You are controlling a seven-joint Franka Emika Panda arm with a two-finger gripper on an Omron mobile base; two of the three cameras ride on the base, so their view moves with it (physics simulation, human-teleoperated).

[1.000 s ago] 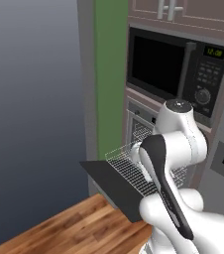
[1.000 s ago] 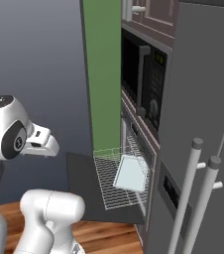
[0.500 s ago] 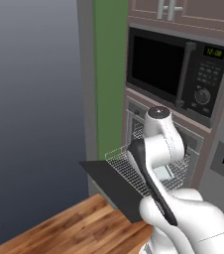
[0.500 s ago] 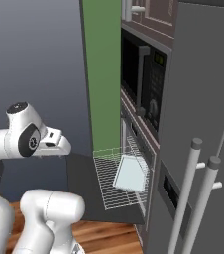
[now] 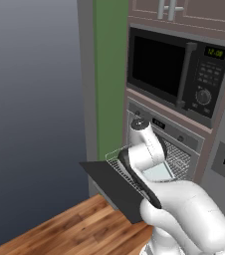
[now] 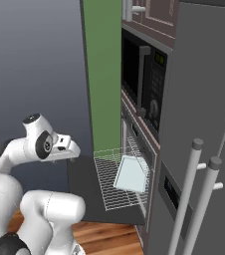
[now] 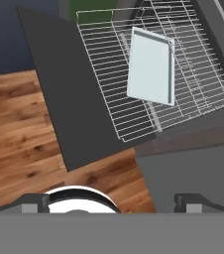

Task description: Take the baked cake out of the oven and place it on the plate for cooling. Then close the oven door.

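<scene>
Fingers [image 7: 111, 201] apart above oven door [image 7: 69, 104] (tray [image 7: 151, 67] on rack).

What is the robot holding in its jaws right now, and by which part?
It cannot be told: the gripper hangs above the open oven door, and the pale tray lies untouched on the pulled-out wire rack.

oven [image 5: 176, 137]: 1 | microwave [image 5: 176, 72]: 1 | wire rack [image 7: 134, 74]: 1 | tray [image 7: 151, 67]: 1
</scene>
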